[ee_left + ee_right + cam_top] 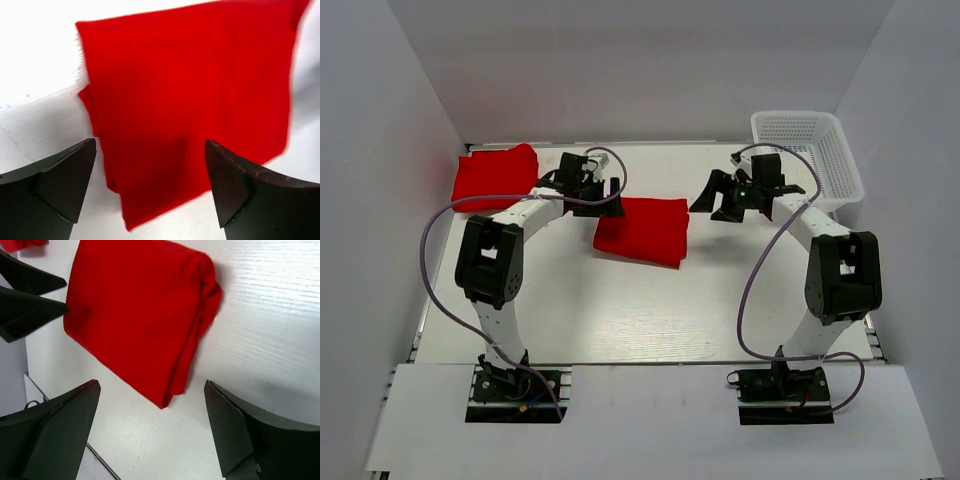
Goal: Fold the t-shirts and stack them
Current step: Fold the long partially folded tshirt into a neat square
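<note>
Shirts: you have a folded shirt [643,231] mid-worktop [620,310] and a second shirt [496,175] in the far left corner. Your left end effector [597,198] hangs over the folded shirt's left edge, spread wide and empty. Your right end effector [718,200], also spread and empty, sits between that shirt and the basket [810,150].

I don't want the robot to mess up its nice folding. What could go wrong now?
The left gripper hangs open over the layered edge of the folded shirt; pinching only the top layer might pull it undone. The other shirt lies far at the back left, so the fold could sag on the way. The right gripper, open nearby, might bump the left.
</note>
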### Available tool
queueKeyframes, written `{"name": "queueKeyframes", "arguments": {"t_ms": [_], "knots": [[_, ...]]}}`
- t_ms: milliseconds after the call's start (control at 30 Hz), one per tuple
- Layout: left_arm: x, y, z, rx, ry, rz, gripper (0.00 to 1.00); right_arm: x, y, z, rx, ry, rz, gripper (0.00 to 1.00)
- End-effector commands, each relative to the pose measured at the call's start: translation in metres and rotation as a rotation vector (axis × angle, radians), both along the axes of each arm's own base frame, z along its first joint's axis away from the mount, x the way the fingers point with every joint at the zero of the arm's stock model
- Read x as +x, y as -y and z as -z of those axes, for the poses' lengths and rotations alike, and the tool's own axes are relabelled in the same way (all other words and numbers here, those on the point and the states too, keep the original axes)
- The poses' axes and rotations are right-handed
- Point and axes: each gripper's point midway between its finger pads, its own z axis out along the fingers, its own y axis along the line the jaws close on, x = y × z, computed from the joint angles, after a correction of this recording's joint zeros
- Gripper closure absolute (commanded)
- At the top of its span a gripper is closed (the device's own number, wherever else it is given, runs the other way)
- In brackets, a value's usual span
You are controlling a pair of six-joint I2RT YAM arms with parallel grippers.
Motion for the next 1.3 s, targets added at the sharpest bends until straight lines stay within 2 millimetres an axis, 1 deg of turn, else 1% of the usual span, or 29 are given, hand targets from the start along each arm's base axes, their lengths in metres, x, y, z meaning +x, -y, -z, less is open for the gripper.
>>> {"name": "queueKeyframes", "arguments": {"t_ms": [0, 67, 100, 200, 233, 267, 333, 367, 400, 433, 467, 500, 533, 567, 600, 633, 667, 700, 733, 767, 800, 833, 900, 967, 1033, 1067, 1133, 1200, 1267], "knots": [[0.0, 0.015, -0.082, -0.115, 0.165, 0.049, 0.0, -0.01, -0.011, -0.026, 0.019, 0.09, -0.068, 0.1], [-0.003, 0.016, -0.094, -0.135, 0.181, 0.051, 0.0, -0.017, -0.019, -0.027, 0.039, 0.088, -0.094, 0.1], [-0.007, 0.02, -0.105, -0.147, 0.198, 0.055, 0.0, -0.019, -0.026, -0.03, 0.053, 0.098, -0.116, 0.1], [-0.009, 0.022, -0.121, -0.171, 0.233, 0.071, 0.0, -0.017, -0.035, -0.033, 0.073, 0.11, -0.131, 0.1], [-0.011, 0.024, -0.119, -0.181, 0.231, 0.083, 0.0, -0.018, -0.04, -0.034, 0.087, 0.095, -0.131, 0.1], [-0.017, 0.03, -0.116, -0.195, 0.211, 0.1, 0.0, -0.011, -0.045, -0.036, 0.103, 0.126, -0.133, 0.1], [-0.032, 0.042, -0.107, -0.245, 0.173, 0.157, 0.0, -0.011, -0.051, -0.037, 0.151, 0.091, -0.108, 0.1], [-0.042, 0.048, -0.103, -0.283, 0.151, 0.205, 0.0, -0.005, -0.058, -0.041, 0.185, 0.125, -0.124, 0.1], [-0.054, 0.054, -0.09, -0.307, 0.134, 0.229, 0.0, -0.004, -0.061, -0.038, 0.211, 0.087, -0.101, 0.1], [-0.058, 0.054, -0.081, -0.314, 0.125, 0.239, 0.0, -0.002, -0.063, -0.037, 0.218, 0.09, -0.106, 0.1], [-0.062, 0.055, -0.073, -0.326, 0.113, 0.239, 0.0, 0.003, -0.07, -0.041, 0.245, 0.096, -0.126, 0.1], [-0.07, 0.058, -0.063, -0.339, 0.1, 0.253, 0.0, 0.005, -0.075, -0.04, 0.255, 0.094, -0.137, 0.1], [-0.073, 0.059, -0.06, -0.347, 0.098, 0.263, 0.0, 0.006, -0.081, -0.041, 0.269, 0.082, -0.144, 0.1], [-0.078, 0.064, -0.056, -0.361, 0.079, 0.276, 0.0, 0.009, -0.087, -0.03, 0.279, 0.049, -0.167, 0.1], [-0.08, 0.063, -0.041, -0.353, 0.044, 0.27, 0.0, 0.011, -0.094, -0.032, 0.291, 0.058, -0.181, 0.1], [-0.082, 0.063, -0.031, -0.347, 0.019, 0.266, 0.0, 0.012, -0.099, -0.016, 0.296, 0.008, -0.177, 0.1], [-0.083, 0.062, -0.024, -0.343, 0.004, 0.264, 0.0, 0.015, -0.101, -0.013, 0.299, 0.004, -0.176, 0.1], [-0.086, 0.061, -0.009, -0.333, -0.034, 0.257, 0.0, 0.017, -0.104, -0.01, 0.302, 0.003, -0.177, 0.1], [-0.092, 0.059, 0.002, -0.324, -0.068, 0.251, 0.0, 0.018, -0.103, -0.005, 0.306, -0.012, -0.174, 0.1], [-0.097, 0.057, 0.007, -0.319, -0.089, 0.248, 0.0, 0.02, -0.103, 0.012, 0.296, -0.05, -0.161, 0.1], [-0.105, 0.054, 0.016, -0.311, -0.121, 0.242, 0.0, 0.018, -0.102, 0.022, 0.288, -0.076, -0.151, 0.1], [-0.109, 0.051, 0.022, -0.299, -0.135, 0.232, 0.0, 0.019, -0.099, 0.035, 0.272, -0.103, -0.13, 0.1], [-0.119, 0.043, 0.03, -0.275, -0.144, 0.221, 0.0, 0.015, -0.092, 0.064, 0.237, -0.19, -0.082, 0.1], [-0.127, 0.034, 0.046, -0.234, -0.172, 0.198, 0.0, 0.013, -0.087, 0.08, 0.188, -0.214, -0.062, 0.1], [-0.133, 0.031, 0.052, -0.22, -0.196, 0.188, 0.0, 0.008, -0.083, 0.098, 0.159, -0.242, -0.049, 0.1], [-0.137, 0.029, 0.056, -0.217, -0.208, 0.186, 0.0, 0.005, -0.081, 0.103, 0.157, -0.256, -0.044, 0.1], [-0.137, 0.029, 0.056, -0.217, -0.208, 0.186, 0.0, 0.005, -0.08, 0.104, 0.15, -0.258, -0.037, 0.1], [-0.135, 0.031, 0.052, -0.226, -0.2, 0.194, 0.0, 0.009, -0.078, 0.098, 0.137, -0.226, -0.033, 0.1], [-0.125, 0.035, 0.033, -0.231, -0.16, 0.206, 0.0, 0.019, -0.078, 0.078, 0.133, -0.169, -0.049, 0.1]]}}
